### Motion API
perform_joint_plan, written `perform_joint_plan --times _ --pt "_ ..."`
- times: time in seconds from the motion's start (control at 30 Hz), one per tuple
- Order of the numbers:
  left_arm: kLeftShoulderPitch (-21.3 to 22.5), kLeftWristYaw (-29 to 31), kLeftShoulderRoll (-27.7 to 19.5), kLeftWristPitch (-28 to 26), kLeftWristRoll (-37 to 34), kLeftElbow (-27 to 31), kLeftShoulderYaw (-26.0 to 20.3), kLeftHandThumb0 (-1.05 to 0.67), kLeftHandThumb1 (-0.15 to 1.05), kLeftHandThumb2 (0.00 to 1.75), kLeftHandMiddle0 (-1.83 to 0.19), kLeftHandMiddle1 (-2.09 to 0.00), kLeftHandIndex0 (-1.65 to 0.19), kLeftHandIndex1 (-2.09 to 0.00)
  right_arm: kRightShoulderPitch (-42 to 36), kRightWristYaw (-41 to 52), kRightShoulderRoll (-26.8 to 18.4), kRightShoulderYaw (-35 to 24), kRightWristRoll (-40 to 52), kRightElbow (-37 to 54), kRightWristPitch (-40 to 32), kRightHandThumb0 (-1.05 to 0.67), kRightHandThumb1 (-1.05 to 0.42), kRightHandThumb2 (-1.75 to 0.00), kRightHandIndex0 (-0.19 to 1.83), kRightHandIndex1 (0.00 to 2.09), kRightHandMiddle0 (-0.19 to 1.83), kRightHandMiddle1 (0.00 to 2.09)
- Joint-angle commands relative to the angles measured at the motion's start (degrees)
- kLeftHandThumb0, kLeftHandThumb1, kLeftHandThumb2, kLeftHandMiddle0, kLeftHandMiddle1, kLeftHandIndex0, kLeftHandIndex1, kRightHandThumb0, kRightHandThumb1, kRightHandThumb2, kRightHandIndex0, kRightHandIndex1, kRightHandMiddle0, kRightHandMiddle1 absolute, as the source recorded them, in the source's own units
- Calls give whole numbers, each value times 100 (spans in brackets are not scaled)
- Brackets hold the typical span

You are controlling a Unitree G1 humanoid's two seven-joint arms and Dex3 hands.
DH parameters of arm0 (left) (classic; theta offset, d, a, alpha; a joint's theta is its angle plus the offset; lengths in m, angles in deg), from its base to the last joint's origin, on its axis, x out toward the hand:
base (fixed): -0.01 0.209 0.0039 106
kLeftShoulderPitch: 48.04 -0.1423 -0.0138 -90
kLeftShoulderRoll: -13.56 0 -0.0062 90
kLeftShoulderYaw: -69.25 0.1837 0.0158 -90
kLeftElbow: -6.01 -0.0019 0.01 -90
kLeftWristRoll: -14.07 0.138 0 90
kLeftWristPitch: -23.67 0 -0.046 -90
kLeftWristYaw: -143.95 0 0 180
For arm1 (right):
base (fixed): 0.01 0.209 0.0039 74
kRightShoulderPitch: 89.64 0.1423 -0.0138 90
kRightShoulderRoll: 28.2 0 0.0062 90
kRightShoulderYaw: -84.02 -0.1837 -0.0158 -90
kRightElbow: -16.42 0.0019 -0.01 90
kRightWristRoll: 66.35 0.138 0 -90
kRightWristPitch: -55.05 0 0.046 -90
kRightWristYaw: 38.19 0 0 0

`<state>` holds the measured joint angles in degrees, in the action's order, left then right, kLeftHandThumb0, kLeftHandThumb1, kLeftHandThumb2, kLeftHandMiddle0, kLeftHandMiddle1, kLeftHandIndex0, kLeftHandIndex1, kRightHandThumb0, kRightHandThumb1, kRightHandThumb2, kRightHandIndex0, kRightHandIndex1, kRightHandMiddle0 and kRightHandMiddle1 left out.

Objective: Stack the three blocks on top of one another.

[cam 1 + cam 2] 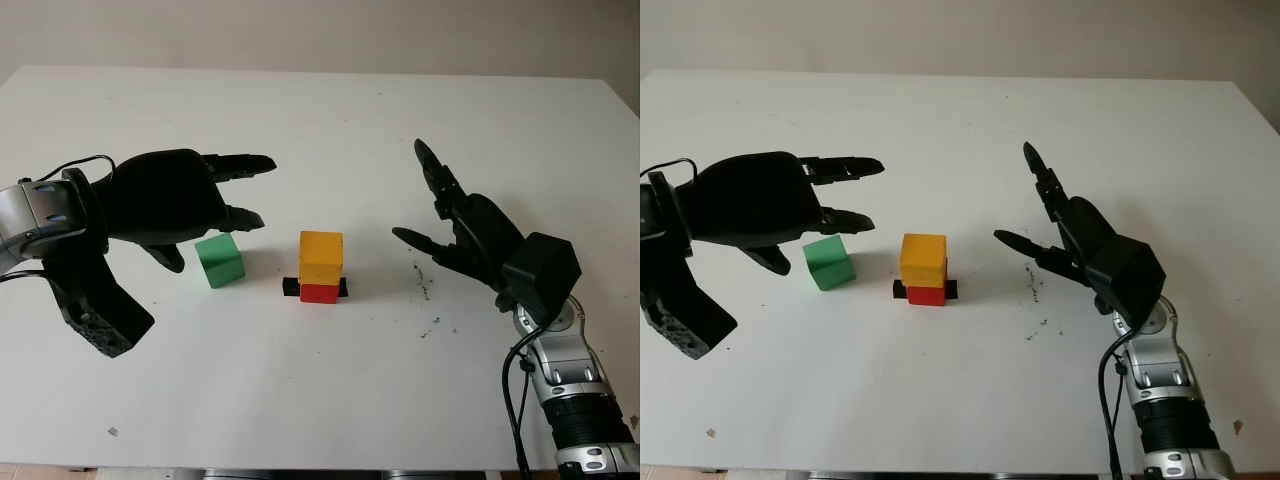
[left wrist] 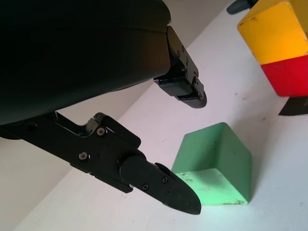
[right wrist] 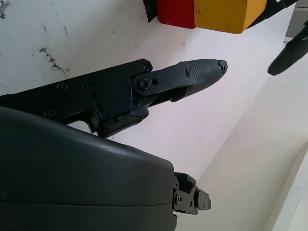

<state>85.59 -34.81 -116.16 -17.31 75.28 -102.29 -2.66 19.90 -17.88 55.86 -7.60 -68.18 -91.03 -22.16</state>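
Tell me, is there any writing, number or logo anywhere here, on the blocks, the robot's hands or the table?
None can be read.
Green block: plain faces, no marks.
Yellow block on the red block: plain.
Left hand, open above the green block, and right hand, open to the right of the stack: black shells with screws, no lettering.
Table: dark smudges, no text.
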Motion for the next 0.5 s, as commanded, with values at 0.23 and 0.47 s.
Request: perform_joint_plan --times 0.23,0.47 --pt "167 -500 50 62 203 -337 282 -60 80 6 -8 -6 -62 -11 -99 31 -76 -65 65 89 70 -71 -105 -14 -19 4 -10 5" --pt "168 -325 136 1 111 -496 346 -61 82 6 -7 -6 -64 -11 -136 5 -87 -81 12 102 112 -71 -105 -14 -19 5 -10 6"
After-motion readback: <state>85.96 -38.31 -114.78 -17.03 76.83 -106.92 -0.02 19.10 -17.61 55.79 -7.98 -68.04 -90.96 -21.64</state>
